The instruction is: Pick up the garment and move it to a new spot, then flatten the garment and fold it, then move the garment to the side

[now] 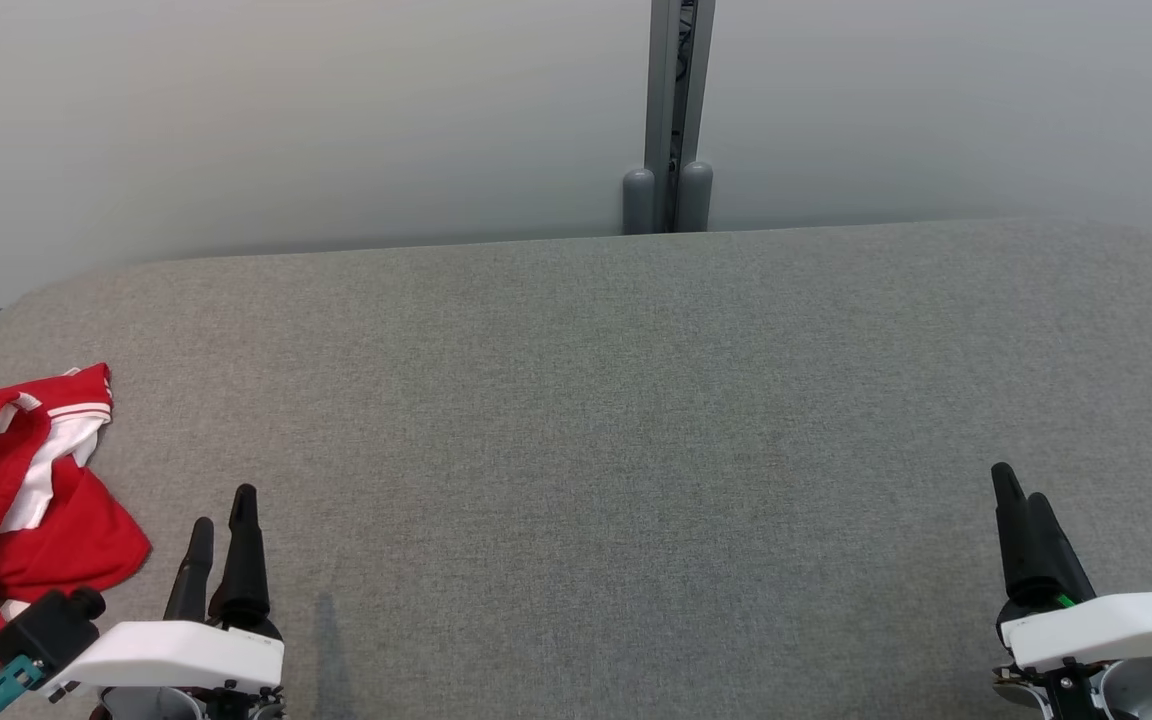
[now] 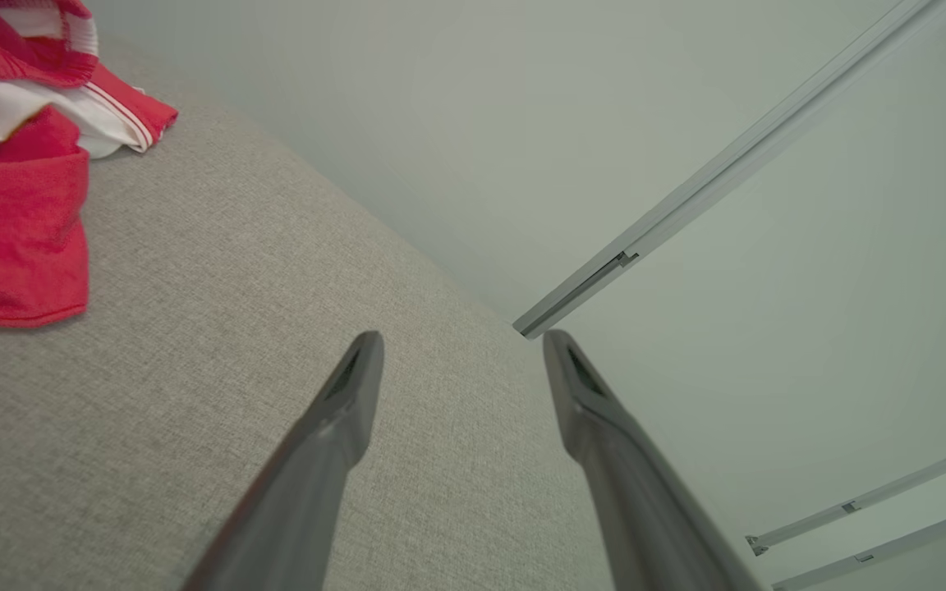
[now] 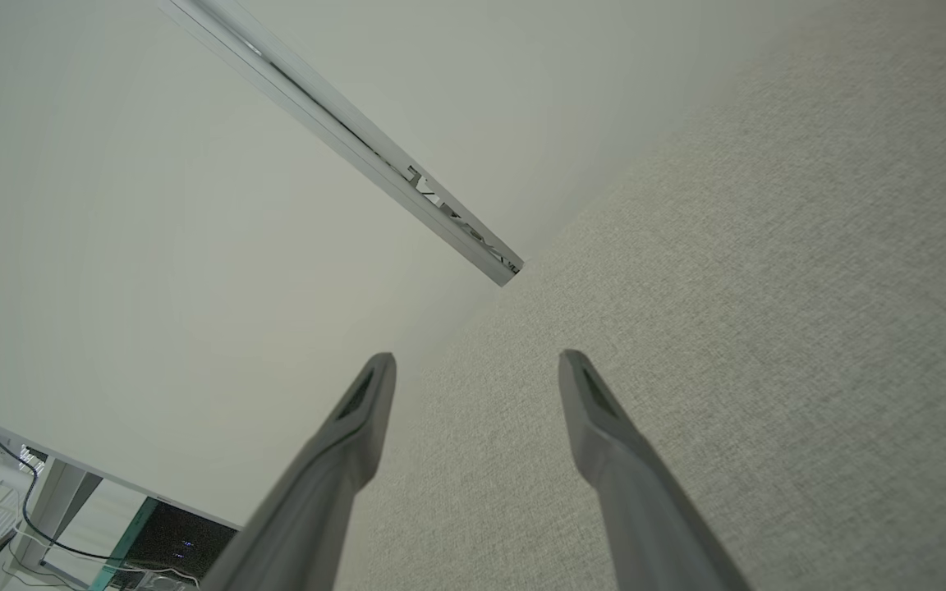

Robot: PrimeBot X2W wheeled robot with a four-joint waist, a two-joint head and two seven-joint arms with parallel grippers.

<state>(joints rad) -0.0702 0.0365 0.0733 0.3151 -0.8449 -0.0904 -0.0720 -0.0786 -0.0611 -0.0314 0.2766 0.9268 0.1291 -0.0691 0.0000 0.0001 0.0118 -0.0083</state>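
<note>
The garment (image 1: pixel 16 500) is a red piece with white trim, lying crumpled at the far left edge of the grey fabric surface (image 1: pixel 596 420). The left wrist view has the garment (image 2: pixel 21 164) at its upper left. My left gripper (image 1: pixel 221 510) hovers just right of the garment, apart from it, open and empty (image 2: pixel 461 341). At the lower right of the head view my right gripper (image 1: pixel 1021 485) hangs over bare fabric, far from the garment. Its fingers stand apart with nothing between them (image 3: pixel 477 361).
A pale wall (image 1: pixel 336 120) runs behind the surface, with a grey vertical post (image 1: pixel 671 110) at its middle. The surface has rounded far corners. Past the wall's left end, the right wrist view shows cables and a dark box (image 3: pixel 153 546) on the floor.
</note>
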